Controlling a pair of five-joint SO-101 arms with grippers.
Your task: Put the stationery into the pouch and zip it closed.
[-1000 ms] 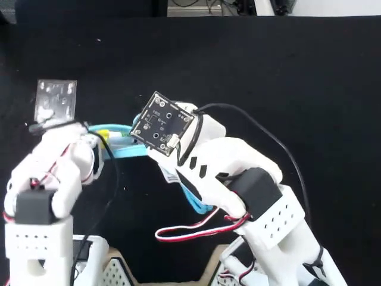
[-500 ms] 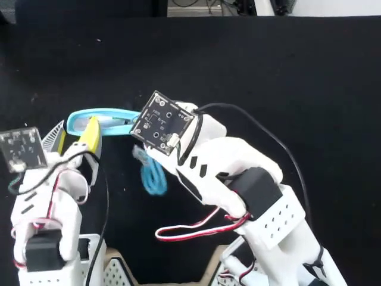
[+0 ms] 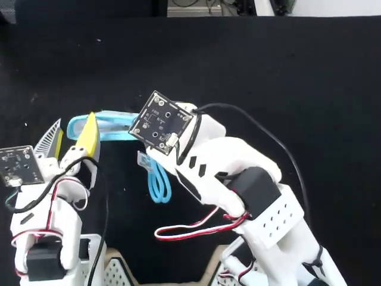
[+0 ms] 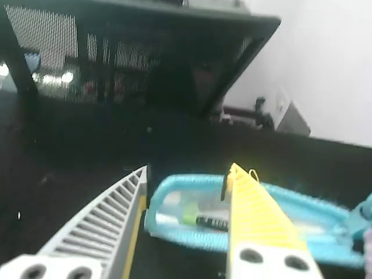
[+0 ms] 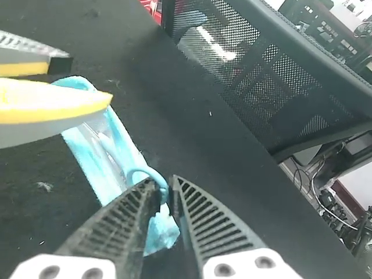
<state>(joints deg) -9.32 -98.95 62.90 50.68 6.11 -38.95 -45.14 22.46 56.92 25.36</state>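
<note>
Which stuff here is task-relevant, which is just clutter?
Job: pouch, stationery inside it, its strap, left gripper with fingers open, right gripper with fingers shut on the strap.
Lying about: mesh panel behind the table, lint on it.

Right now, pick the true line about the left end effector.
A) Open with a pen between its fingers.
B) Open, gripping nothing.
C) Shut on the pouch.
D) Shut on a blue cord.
B: the left end effector has its grey and yellow fingers spread well apart with nothing gripped, and the pouch is held up off the table beyond their tips.
</note>
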